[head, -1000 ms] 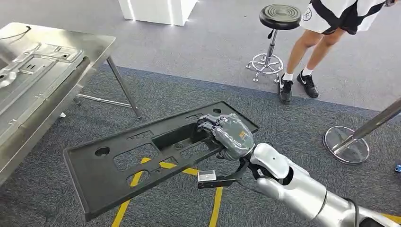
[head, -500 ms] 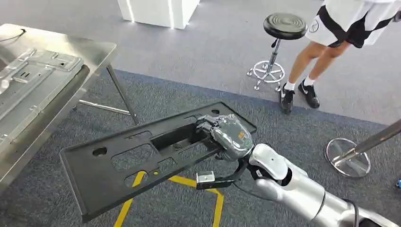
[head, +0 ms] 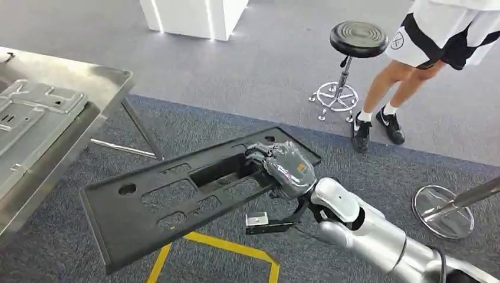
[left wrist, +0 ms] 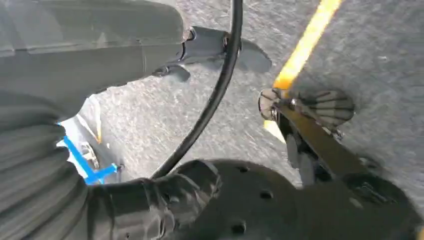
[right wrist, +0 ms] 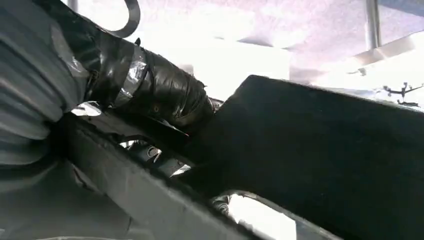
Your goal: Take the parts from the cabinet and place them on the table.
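The long black panel hangs in the air over the grey carpet, tilted, with its far end higher. The right hand grips it near that far end, fingers hooked into a cut-out hole. Left of the panel stands the shiny metal table, a strip of carpet between them. Beyond the panel are a black stool and a person's legs. I cannot tell how the left hand is held.

No legible text, numbers or brand names. Shorts of the person carry a round emblem, too small to read. Right hand bears a small orange mark, unreadable.
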### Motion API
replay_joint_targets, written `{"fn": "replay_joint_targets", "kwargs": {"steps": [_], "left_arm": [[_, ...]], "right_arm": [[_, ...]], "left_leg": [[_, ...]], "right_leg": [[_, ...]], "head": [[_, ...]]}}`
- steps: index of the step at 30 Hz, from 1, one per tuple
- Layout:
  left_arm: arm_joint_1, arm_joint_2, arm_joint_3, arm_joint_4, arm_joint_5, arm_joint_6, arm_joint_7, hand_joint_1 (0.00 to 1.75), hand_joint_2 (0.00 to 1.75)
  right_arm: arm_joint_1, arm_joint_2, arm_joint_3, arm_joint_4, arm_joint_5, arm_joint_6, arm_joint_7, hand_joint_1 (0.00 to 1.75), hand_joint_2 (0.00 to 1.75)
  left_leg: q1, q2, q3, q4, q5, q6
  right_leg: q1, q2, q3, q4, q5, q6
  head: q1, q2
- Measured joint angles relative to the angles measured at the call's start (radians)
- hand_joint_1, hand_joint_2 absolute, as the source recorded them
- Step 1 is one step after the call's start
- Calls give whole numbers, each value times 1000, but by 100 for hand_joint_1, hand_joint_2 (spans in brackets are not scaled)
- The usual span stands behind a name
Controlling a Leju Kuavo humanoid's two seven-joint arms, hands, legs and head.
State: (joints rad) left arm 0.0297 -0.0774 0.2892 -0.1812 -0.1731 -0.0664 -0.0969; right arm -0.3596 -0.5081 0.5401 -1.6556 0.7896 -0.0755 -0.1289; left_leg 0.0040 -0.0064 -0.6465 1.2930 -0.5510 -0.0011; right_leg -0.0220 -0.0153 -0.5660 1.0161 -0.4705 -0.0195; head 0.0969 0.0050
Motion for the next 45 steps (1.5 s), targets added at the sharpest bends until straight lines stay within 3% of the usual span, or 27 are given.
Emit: {"fn": "replay_joint_targets", "kwargs": {"steps": [2,4,5,7,9,10,12,13,14,17,19,20,22,23,26,27,29,32,34,36,37,38,40,41,42,43,45], "left_arm": [[1,0,1,0,-3,0,0,0,175],[6,0,1,0,-5,0,1,0,175],[9,-1,1,0,-6,0,1,0,175],[15,0,2,0,-7,0,1,0,175],[10,-1,2,0,-8,0,1,0,175],[9,-1,2,0,-9,0,1,0,175],[7,-1,3,0,-9,-1,1,0,175],[5,-1,3,0,-9,0,0,0,175],[3,-1,3,0,-9,0,1,0,175],[0,0,5,0,-8,0,1,0,175],[0,-2,9,0,-5,-4,3,0,175],[0,-3,12,0,-4,-7,3,0,175],[10,-5,16,2,-5,-11,6,0,175],[4,-5,18,2,-5,-13,7,0,175],[6,-5,21,1,-4,-15,8,0,175],[6,0,22,1,-5,-15,9,0,175],[0,-2,23,1,-4,-17,9,0,175],[-2,-2,23,1,-4,-18,9,0,175],[1,-2,25,1,-4,-18,10,0,175],[3,-1,26,1,-3,-18,12,0,175],[3,0,27,1,-1,-18,13,0,175],[1,2,29,1,1,-18,14,0,175],[-2,3,31,1,4,-18,14,0,175],[-1,3,33,1,5,-18,15,0,175],[-2,3,35,1,5,-18,16,0,175],[-2,3,36,1,6,-18,16,0,175],[-2,3,40,1,6,-18,16,0,175]], "right_arm": [[-2,0,2,0,0,1,0,175,175],[-6,0,5,0,0,2,0,175,175],[-8,0,7,0,0,2,0,175,175],[-10,0,10,2,0,2,0,175,175],[-11,0,13,3,1,5,0,175,175],[-13,0,13,2,2,5,-1,175,175],[-17,1,14,2,2,5,-3,175,175],[-18,2,15,3,2,5,-3,175,175],[-18,1,15,3,2,5,-3,175,175],[-17,0,15,3,2,5,-3,175,175],[-18,0,16,3,2,5,-3,175,175],[-18,0,17,4,2,5,-3,175,175],[-17,0,21,10,2,7,-3,175,175],[-19,-1,23,12,2,8,-3,175,175],[-29,-1,27,11,2,13,-3,175,175],[-33,0,28,11,2,13,-3,175,175],[-35,0,29,11,2,13,-3,175,175],[-35,0,32,15,-3,19,-3,175,175],[-35,3,33,18,-19,26,-3,175,175],[-41,4,33,18,-21,31,-2,175,175],[-45,5,33,18,-21,34,-2,175,175],[-48,6,34,19,-21,37,0,175,175],[-55,9,34,22,-21,38,3,175,175],[-59,11,35,23,-21,38,4,175,175],[-62,12,35,23,-21,38,4,175,175],[-63,13,36,24,-21,39,4,175,175],[-65,14,37,24,-21,39,4,175,175]], "left_leg": [[0,0,-63,13,-109,-3],[-1,3,-79,-64,-109,7],[-3,12,-77,-131,-38,21],[-30,73,-90,-264,213,43],[-33,56,-70,-259,206,45],[-31,40,-60,-272,197,47],[-32,15,-15,-282,183,64],[-30,11,2,-282,171,77],[-29,-4,15,-283,157,81],[-28,-45,60,-282,124,79],[-26,-76,98,-280,95,73],[-25,-88,116,-277,78,69],[-23,-110,129,-264,47,60],[-21,-127,124,-253,38,53],[-21,-140,119,-246,37,35],[-20,-119,113,-225,40,33],[-20,-28,54,-120,15,16],[-5,-2,-39,8,-72,-2],[2,1,-29,-50,-20,-8],[3,5,43,-221,86,-1],[1,11,66,-283,102,5],[-7,15,55,-275,64,7],[-10,12,58,-286,88,21],[-2,12,66,-289,114,1],[-4,13,68,-288,107,-3],[-6,13,69,-288,106,10],[-7,12,69,-288,107,10]], "right_leg": [[5,-8,50,-13,-29,0],[11,-19,101,-18,-63,0],[15,-28,127,-21,-83,1],[25,-41,163,-18,-122,10],[23,-58,187,-42,-154,22],[19,-58,199,-10,-137,29],[5,-48,148,111,-84,38],[9,-19,94,199,-62,37],[8,2,34,265,-81,39],[4,11,-75,306,-273,45],[2,13,-106,249,-324,48],[0,22,-113,196,-256,49],[-7,94,-137,53,46,51],[-2,102,-136,50,75,46],[0,61,-116,44,73,24],[-3,50,-103,32,71,19],[1,23,-81,19,61,6],[2,-7,-61,17,41,3],[1,-16,-48,18,31,6],[0,-22,-35,18,25,10],[-1,-24,-32,17,23,12],[0,-24,-32,16,25,16],[-1,-25,-31,13,19,31],[6,-26,-29,18,1,14],[6,-26,-29,18,17,0],[4,-24,-26,15,16,9],[4,-25,-22,8,19,19]], "head": [[0,0],[0,0],[0,0],[1,0],[0,0],[1,0],[2,0],[2,0],[1,0],[1,0],[1,0],[2,0],[3,0],[0,0],[0,0],[1,0],[-1,0],[-1,0],[-2,0],[-1,0],[-1,0],[-1,0],[-1,0],[0,0],[-2,0],[0,0],[-1,0]]}}
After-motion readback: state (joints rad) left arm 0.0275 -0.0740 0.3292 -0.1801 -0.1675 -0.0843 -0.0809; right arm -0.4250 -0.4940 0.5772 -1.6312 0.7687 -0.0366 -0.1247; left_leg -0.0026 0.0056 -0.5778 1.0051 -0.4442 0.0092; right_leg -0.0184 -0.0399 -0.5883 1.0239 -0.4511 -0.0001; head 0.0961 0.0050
